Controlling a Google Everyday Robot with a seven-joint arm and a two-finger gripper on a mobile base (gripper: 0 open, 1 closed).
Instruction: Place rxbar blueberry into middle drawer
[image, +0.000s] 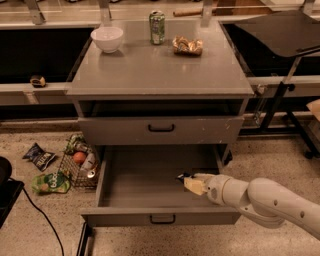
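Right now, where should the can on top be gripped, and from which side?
Grip the can around its middle, coming level from the front: it stands upright and round, with the bowl left and the bag right of it. The gripper is low over the open drawer, at its right side.

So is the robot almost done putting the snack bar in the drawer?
Nearly. Done: the middle drawer is already pulled open. In hand: the gripper is inside it on the right, shut on the rxbar blueberry, only a dark end showing. Left: let go so the bar lies on the drawer floor.
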